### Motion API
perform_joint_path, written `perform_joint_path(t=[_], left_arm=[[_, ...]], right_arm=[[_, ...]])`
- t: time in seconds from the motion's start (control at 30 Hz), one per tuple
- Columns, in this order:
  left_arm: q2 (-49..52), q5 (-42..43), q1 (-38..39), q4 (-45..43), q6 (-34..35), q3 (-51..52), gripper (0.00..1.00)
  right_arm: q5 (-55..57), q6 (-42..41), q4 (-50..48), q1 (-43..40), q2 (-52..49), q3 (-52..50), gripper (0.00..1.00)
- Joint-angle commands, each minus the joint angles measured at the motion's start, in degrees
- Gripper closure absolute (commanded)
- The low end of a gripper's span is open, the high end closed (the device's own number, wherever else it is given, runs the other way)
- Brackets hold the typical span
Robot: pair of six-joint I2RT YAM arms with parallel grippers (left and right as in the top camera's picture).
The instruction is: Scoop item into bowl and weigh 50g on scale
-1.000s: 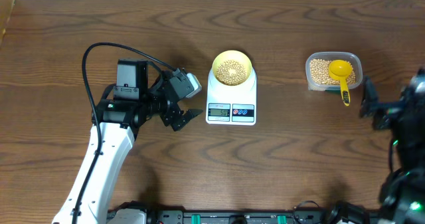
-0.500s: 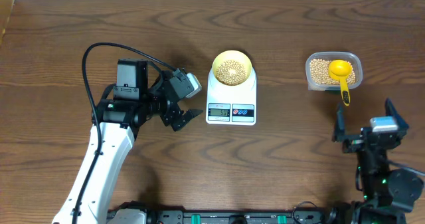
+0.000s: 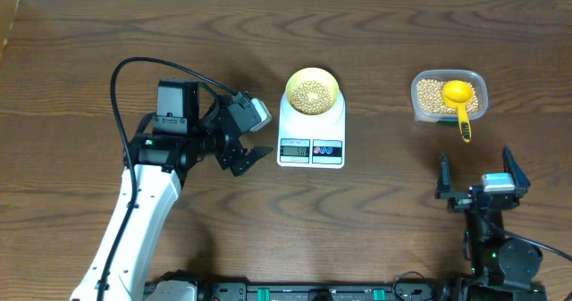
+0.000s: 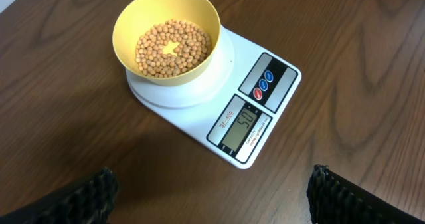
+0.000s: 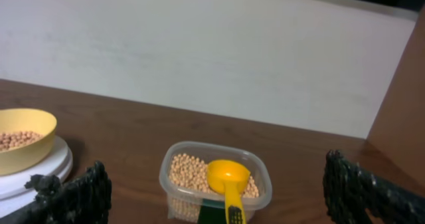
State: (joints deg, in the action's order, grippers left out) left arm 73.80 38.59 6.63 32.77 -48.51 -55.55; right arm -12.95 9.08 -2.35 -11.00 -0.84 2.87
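Observation:
The pale yellow bowl (image 3: 312, 91) holds beige beans (image 3: 311, 95) and stands on the white scale (image 3: 311, 142). In the left wrist view the bowl (image 4: 167, 43) sits on the scale (image 4: 265, 108), whose display reads 50. My left gripper (image 3: 252, 138) is open and empty, just left of the scale. My right gripper (image 3: 477, 178) is open and empty, low at the right, in front of the clear tub (image 3: 450, 96). The tub holds more beans and a bright yellow scoop (image 3: 459, 100). The right wrist view shows the tub (image 5: 215, 181) and the scoop (image 5: 229, 179).
A black cable (image 3: 152, 64) loops above the left arm. The table's far edge meets a white wall (image 5: 212, 58). Bare wood lies between the scale and the tub.
My right arm has drawn back toward the front edge and swung to face the tub, its gripper staying open. The left arm, bowl and scale have not moved.

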Motion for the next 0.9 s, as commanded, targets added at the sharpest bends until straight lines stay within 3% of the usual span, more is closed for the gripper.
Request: perform_joint_path(t=[0.0,0.2,0.87], left_arm=[[0.2,-0.3,-0.2,0.0,-1.0,-1.7,0.07],[0.2,-0.3,-0.2,0.0,-1.0,-1.7,0.07],[0.2,-0.3,-0.2,0.0,-1.0,-1.7,0.07]], right_arm=[[1.2,-1.4,-0.3,0.4,0.6,-2.6,0.01],[1.4,-1.4,6.0,2.1,0.6,-2.6,0.01],[1.9,-1.7,5.8,3.6,0.3,-2.6,0.01]])
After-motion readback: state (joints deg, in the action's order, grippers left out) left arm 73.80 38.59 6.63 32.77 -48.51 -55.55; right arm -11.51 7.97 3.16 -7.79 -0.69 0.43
